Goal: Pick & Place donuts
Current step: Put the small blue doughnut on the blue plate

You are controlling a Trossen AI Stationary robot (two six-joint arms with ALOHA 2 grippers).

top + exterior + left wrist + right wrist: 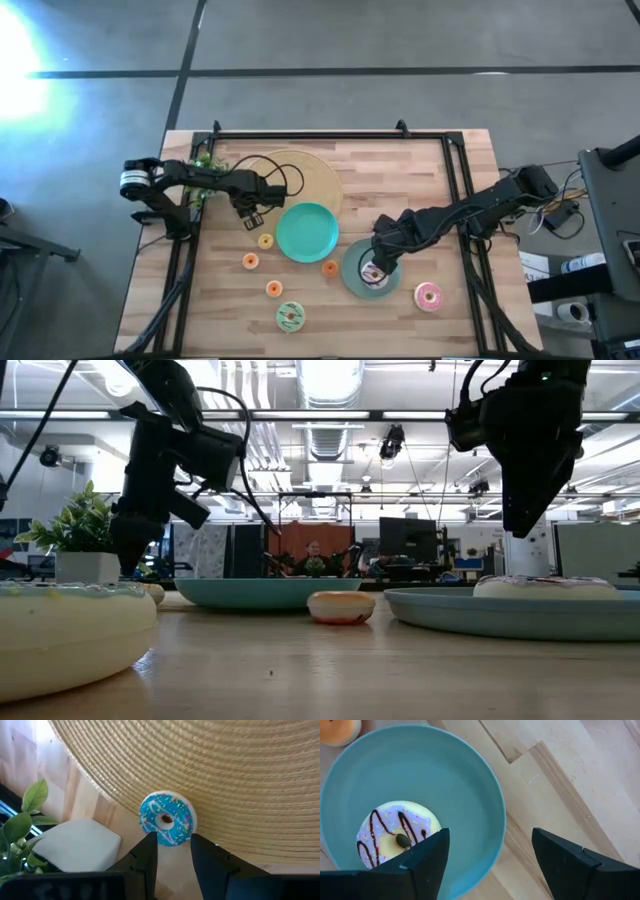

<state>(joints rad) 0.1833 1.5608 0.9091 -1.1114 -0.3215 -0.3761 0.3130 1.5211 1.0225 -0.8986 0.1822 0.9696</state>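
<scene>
My left gripper (pixel 250 212) (pixel 172 842) is open over the near-left rim of the tan woven disc (pixel 300 178). A blue-frosted donut (pixel 166 818) lies on that rim just ahead of its fingertips. My right gripper (pixel 380 260) (pixel 490 835) hangs wide open above a teal plate (pixel 465 785). The white donut with purplish stripes (pixel 395 832) (pixel 372 272) lies flat on that plate. The pink donut (pixel 428 296) and the green donut (pixel 290 317) lie on the table. Several small orange and yellow donuts (pixel 250 261) lie there too, between the plates and the near edge.
A second, brighter teal plate (pixel 307 232) sits mid-table between the arms. A white planter with a green plant (pixel 75 845) (pixel 205 165) stands close to my left gripper. A black rail frame (pixel 330 135) borders the table. Bare wood shows at the far right.
</scene>
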